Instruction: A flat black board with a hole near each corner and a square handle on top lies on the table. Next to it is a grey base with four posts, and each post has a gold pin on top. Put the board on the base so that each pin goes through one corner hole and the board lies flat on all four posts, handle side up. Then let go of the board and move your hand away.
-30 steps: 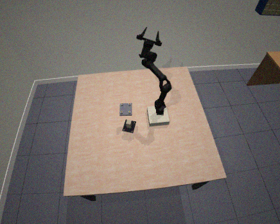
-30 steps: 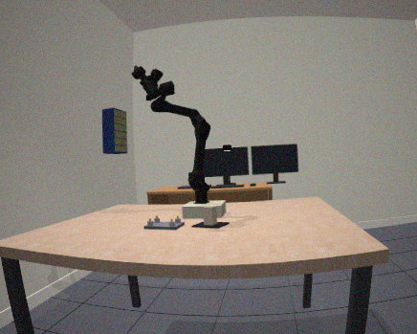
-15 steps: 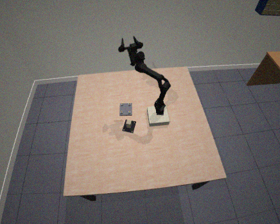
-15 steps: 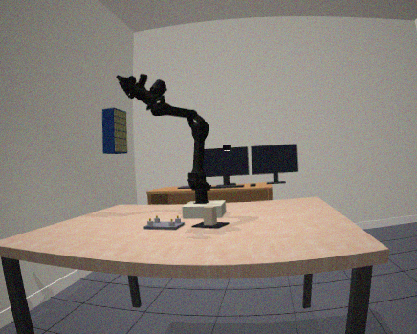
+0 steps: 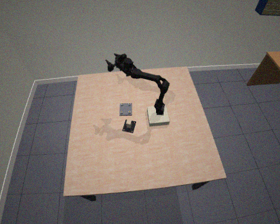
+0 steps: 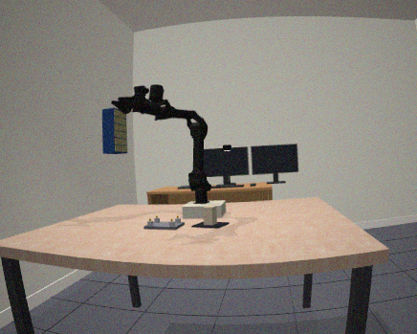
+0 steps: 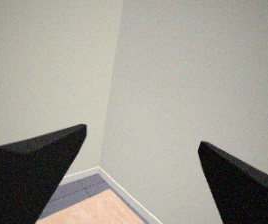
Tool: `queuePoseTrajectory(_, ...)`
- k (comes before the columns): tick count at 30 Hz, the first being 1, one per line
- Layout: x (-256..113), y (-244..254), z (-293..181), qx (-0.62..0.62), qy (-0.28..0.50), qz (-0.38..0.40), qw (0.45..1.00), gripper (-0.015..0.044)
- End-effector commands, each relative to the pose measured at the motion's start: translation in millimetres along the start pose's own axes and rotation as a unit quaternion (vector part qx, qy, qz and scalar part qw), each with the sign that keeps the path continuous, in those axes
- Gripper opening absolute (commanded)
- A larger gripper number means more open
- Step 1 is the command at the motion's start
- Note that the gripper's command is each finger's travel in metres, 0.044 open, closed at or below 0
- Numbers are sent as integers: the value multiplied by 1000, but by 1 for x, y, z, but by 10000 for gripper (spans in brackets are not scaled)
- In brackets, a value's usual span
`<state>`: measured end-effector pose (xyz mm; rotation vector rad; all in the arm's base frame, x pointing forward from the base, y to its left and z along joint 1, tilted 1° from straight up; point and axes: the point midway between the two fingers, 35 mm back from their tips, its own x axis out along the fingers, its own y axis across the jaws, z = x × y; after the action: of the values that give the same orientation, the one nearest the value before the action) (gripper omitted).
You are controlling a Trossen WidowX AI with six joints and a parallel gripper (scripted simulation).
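The gripper (image 5: 111,57) (image 6: 114,102) (image 7: 142,138) was wide, empty. From top, the board (image 5: 128,130) (image 6: 221,225) lay skewed, the base (image 5: 126,109) (image 6: 164,226) at its twelve o'clock; uncorrected, this could misalign the holes.

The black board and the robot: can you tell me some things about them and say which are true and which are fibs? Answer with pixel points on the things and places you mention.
1. The black board (image 5: 126,129) (image 6: 196,225) lies on the table (image 5: 103,163) (image 6: 201,256). True.
2. The gripper (image 5: 111,60) (image 7: 142,138) is holding the board. False: it is open with nothing between its fingers.
3. The grey base (image 5: 126,109) (image 6: 164,226) has four posts. True.
4. The board already sits on the posts. False: it lies beside the base.
5. The board's handle points up. True.
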<state>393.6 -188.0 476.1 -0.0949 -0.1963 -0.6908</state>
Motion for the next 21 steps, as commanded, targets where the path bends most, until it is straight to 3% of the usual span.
queuePoseTrajectory(1, -10, 49, -51, 10, 93, 71, 993, 440)
queuePoseTrajectory(10, -75, 139, -152, 15, 309, 190, 932, 440)
queuePoseTrajectory(21, -224, 190, -248, -41, 580, 252, 774, 440)
